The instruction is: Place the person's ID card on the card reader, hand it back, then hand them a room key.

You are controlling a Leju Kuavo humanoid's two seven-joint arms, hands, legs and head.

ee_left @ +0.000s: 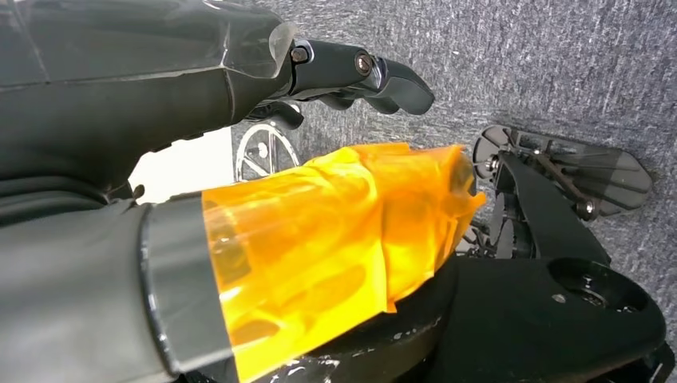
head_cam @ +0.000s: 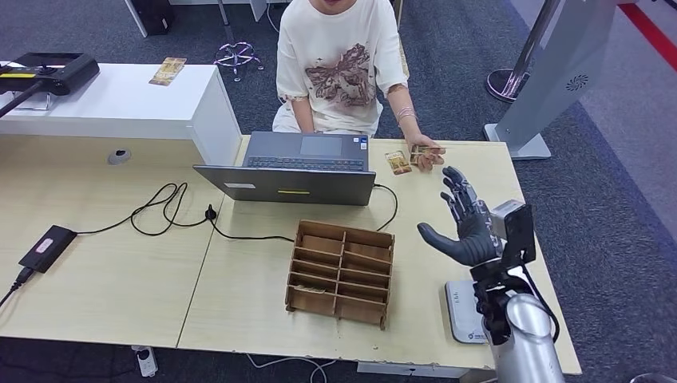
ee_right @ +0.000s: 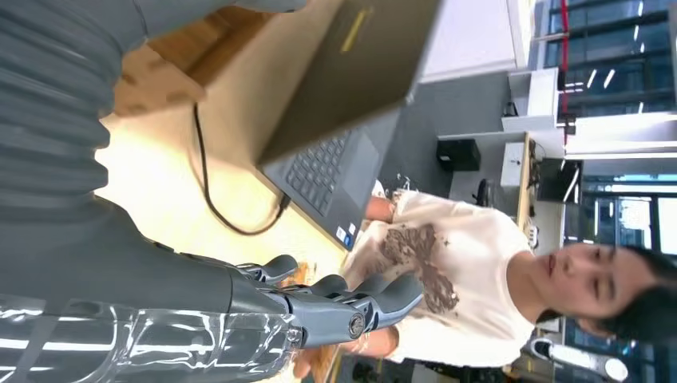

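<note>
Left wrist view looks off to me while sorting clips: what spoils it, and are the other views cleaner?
Left wrist view: the near orange wrap is soft and fills the middle. Right wrist view: sideways, bright windows. Head view: even light, sharp laptop.

My right hand [head_cam: 467, 223] is dark grey, the fingers jointed in silvery-grey segments with small round screws at the pivots and a thick matte thumb. Behind it sits a grey ribbed cover, then a black boxy wrist block with black cables running into my polished silver forearm. My left hand [ee_left: 351, 76] is glossy black, with orange translucent film wrapped nearby.
</note>
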